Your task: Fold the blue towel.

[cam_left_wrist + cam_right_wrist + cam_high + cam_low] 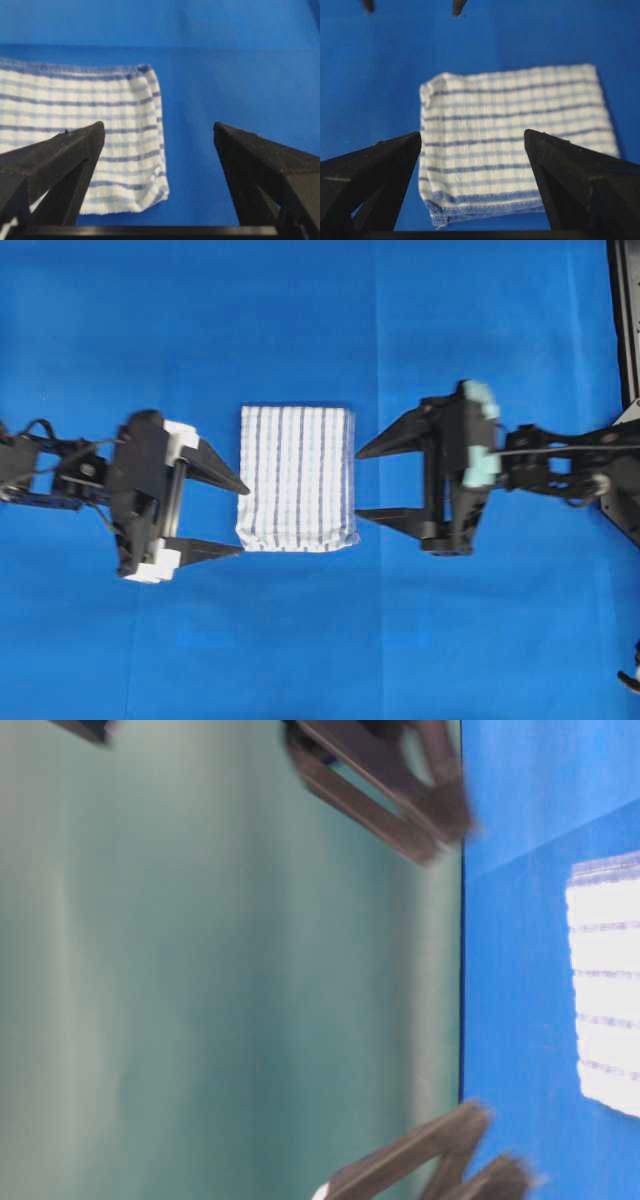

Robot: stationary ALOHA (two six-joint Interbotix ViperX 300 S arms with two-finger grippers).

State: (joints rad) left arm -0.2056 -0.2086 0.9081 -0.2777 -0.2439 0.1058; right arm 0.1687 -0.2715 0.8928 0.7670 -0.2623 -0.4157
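Towel shape: the white towel with blue stripes lies as a compact, nearly square stack with layered edges at its corners, so it reads as already folded more than once.
Towel place: flat on the blue table covering, between the two grippers, just beyond the fingertips of each and touching neither.
Left gripper: the left gripper stands with its jaws spread wide and nothing between them; in its wrist view the towel sits ahead and mostly to one side of the gap.
Right gripper: the right gripper is likewise spread wide and empty; its wrist view shows the towel straight ahead, framed between the two fingers.
Contact: none visible; both sets of fingertips are clear of the cloth and appear to be raised above the covering.
Done, as judged: the folding itself looks complete, and the cloth has been let go.
Fold quality: edges line up fairly well; one corner bunches slightly and the near hem shows stacked layers.
Left to do, as judged: little or nothing beyond drawing both arms clear, unless a further fold is wanted.
Table-level view: too blurred to add anything beyond finger outlines and a strip of towel.
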